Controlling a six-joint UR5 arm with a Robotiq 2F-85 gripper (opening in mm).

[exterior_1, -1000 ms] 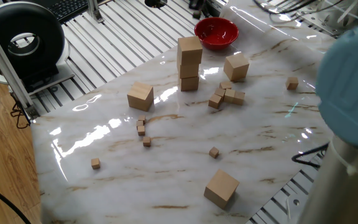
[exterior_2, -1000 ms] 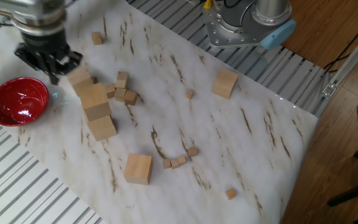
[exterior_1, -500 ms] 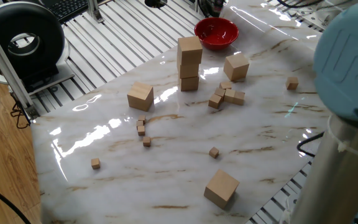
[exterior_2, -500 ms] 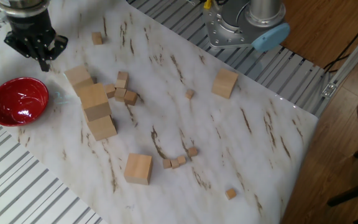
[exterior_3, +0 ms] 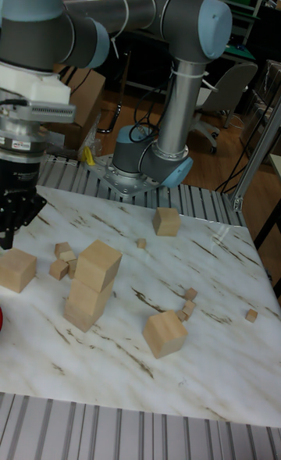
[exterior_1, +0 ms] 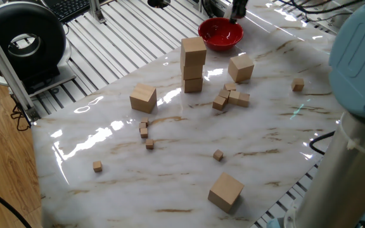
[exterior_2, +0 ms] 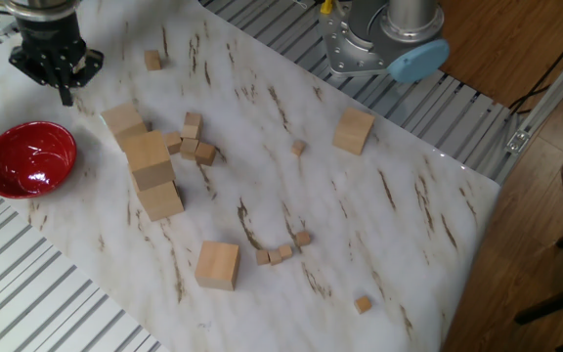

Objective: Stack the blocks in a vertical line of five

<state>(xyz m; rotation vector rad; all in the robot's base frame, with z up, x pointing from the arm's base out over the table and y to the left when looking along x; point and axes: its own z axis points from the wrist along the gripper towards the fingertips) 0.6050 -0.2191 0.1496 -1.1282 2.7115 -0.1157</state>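
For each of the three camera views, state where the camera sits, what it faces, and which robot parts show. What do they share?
One fixed view: high, beside the arm, facing the bowl.
The other fixed view: high at the opposite side, facing the robot base; gripper top left.
Tall fixed view: low at the table edge, facing the whole arm.
Shared: the three-block stack.

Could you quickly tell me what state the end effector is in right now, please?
End effector: holding nothing, raised above the marble table near the red bowl; whether its fingers are open or closed cannot be told.
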